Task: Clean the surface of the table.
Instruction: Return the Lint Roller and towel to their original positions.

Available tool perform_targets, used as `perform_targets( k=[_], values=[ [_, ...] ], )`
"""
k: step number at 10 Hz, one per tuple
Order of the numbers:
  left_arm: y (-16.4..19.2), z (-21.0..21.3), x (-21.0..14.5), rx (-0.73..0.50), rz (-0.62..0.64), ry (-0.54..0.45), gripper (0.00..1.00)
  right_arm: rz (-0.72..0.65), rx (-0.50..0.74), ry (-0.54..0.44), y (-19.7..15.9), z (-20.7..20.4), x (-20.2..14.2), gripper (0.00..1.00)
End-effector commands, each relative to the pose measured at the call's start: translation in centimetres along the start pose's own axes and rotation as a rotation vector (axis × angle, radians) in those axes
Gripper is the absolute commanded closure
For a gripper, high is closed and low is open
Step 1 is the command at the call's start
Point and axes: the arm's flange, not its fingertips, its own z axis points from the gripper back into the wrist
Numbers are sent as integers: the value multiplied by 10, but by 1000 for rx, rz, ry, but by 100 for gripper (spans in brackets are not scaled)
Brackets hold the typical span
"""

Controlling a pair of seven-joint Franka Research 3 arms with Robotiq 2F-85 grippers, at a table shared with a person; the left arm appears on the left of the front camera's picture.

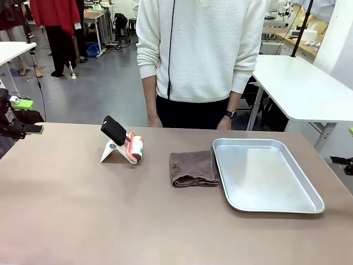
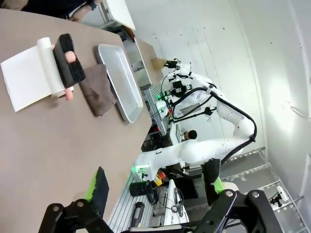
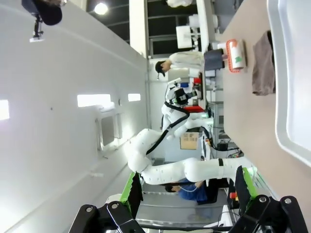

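The brownish-tan table (image 1: 83,210) spreads across the front view. A folded brown cloth (image 1: 192,168) lies on it near the middle, touching the left rim of a shallow metal tray (image 1: 309,208). My left gripper (image 1: 26,116) hovers open at the table's far left edge, holding nothing. My right gripper (image 1: 345,148) just shows at the right edge, off the table. In the left wrist view my gripper (image 2: 155,187) stands open, with the cloth (image 2: 97,90) far off. The right wrist view has my gripper (image 3: 188,190) open, away from the table (image 3: 243,107).
A roller with a black handle (image 1: 122,141) rests on a white stand left of the cloth. A person in a white sweater stands at the far side with both hands (image 1: 154,120) by the table's edge. A white table (image 1: 309,88) stands at the back right.
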Motion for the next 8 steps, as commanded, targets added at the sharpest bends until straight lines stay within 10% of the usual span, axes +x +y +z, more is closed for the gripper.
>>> perform_targets(
  k=[1,8],
  values=[
    [-7,-3,-1,-5,-24,2,0,-2,-10,18,13,-7,-6,0],
    [-7,-3,-1,-5,-24,2,0,-2,-10,18,13,-7,-6,0]
  ],
)
